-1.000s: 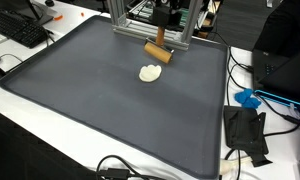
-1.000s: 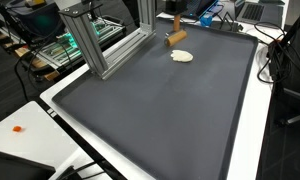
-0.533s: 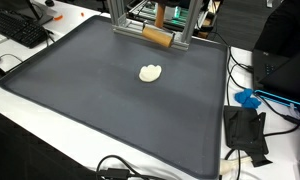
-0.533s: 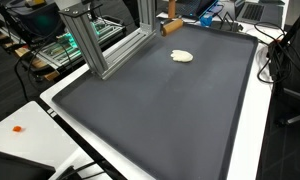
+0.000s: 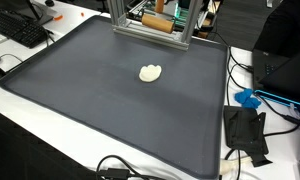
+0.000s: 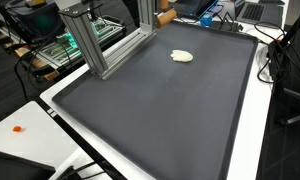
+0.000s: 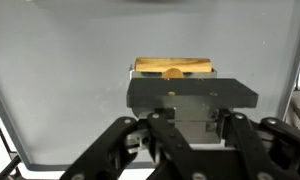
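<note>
Dark mat (image 5: 80, 100) bears a cream lump (image 5: 150, 72); hand (image 7: 174, 73) grips a wooden roller (image 7: 152, 66) (held aloft).

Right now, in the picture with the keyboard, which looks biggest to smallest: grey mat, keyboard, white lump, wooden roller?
1. grey mat
2. keyboard
3. white lump and wooden roller: these look about alike, and the roller is partly hidden.

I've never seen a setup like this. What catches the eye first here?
A wide dark mat fills the scene, with one small cream lump lying alone on it toward the far side. At the far edge, beside an aluminium frame, the end effector holds a short wooden roller up off the mat.
</note>
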You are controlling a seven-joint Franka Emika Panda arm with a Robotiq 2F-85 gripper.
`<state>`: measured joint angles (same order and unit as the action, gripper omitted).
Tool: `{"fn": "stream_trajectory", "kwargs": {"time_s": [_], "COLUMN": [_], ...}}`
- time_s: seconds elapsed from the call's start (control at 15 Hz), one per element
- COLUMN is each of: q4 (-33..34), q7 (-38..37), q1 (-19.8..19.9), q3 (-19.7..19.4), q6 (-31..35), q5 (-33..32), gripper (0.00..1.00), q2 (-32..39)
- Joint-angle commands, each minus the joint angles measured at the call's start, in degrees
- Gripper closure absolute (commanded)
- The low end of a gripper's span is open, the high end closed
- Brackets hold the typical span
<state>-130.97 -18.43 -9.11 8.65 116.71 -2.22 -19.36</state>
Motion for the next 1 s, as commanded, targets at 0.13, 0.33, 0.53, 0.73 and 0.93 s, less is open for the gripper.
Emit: {"fn": "stream_trajectory", "kwargs": {"time_s": [0.13, 0.33, 0.53, 0.73, 0.93], "q4": [-4.2, -5.7, -7.4, -9.9, -11.9], "q7": [7.1, 10.1, 11.0, 11.5, 11.6], "q1": [0.1, 0.0, 0.4, 0.2, 0.0], "q3": [-0.9, -1.5, -1.6, -2.1, -2.4], "q6": [-2.5, -4.3, -6.0, -6.5, -6.8], "q5": [3.5, 5.6, 5.4, 6.4, 7.8], "gripper": [0.78, 0.78, 0.78, 0.78, 0.78], "q2": [-6.9, -9.4, -12.1, -15.3, -18.0]}}
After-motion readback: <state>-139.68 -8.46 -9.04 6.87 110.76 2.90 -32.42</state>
